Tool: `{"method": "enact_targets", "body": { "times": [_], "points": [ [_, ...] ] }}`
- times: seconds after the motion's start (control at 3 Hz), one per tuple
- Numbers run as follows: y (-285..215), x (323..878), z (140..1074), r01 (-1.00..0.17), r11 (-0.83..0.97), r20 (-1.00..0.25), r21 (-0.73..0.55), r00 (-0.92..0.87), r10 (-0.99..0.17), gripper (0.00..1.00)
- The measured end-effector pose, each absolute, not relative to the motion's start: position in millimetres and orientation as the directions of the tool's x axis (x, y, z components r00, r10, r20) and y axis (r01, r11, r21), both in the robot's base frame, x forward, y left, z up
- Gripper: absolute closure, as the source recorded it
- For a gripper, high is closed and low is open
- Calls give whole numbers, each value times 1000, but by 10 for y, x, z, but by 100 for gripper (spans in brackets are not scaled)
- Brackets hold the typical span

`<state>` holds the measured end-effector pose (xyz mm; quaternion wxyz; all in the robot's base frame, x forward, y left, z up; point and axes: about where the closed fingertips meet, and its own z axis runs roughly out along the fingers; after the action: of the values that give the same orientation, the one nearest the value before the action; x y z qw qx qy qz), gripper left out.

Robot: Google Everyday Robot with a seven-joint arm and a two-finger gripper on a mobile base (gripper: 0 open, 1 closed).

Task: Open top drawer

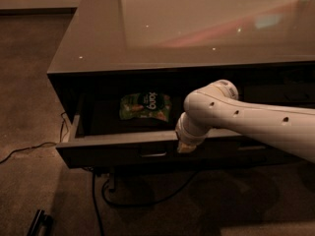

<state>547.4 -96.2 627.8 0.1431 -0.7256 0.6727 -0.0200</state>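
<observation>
The top drawer (118, 151) of the dark cabinet stands pulled out, and its grey inner floor shows. Its small metal bar handle (153, 155) sits at the middle of the flat front. A green snack bag (145, 106) lies inside towards the back. My gripper (186, 146) hangs from the white arm (246, 124), which reaches in from the right. The gripper is at the drawer's front edge, just right of the handle, and partly covers the front.
The cabinet has a glossy flat top (197, 28). Further dark drawer fronts (275, 151) lie to the right behind the arm. Black cables (103, 195) trail on the carpet under the cabinet. A dark object (39, 222) lies on the floor at bottom left.
</observation>
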Motion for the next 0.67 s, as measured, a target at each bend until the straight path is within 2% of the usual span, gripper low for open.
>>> {"method": "enact_targets", "body": {
  "times": [0.33, 0.67],
  "points": [
    [-1037, 5293, 6347, -968, -7, -142, -251, 44, -989, 88],
    [-1049, 5249, 6327, -970, 9, -141, -242, 26, -990, 86]
  ]
}}
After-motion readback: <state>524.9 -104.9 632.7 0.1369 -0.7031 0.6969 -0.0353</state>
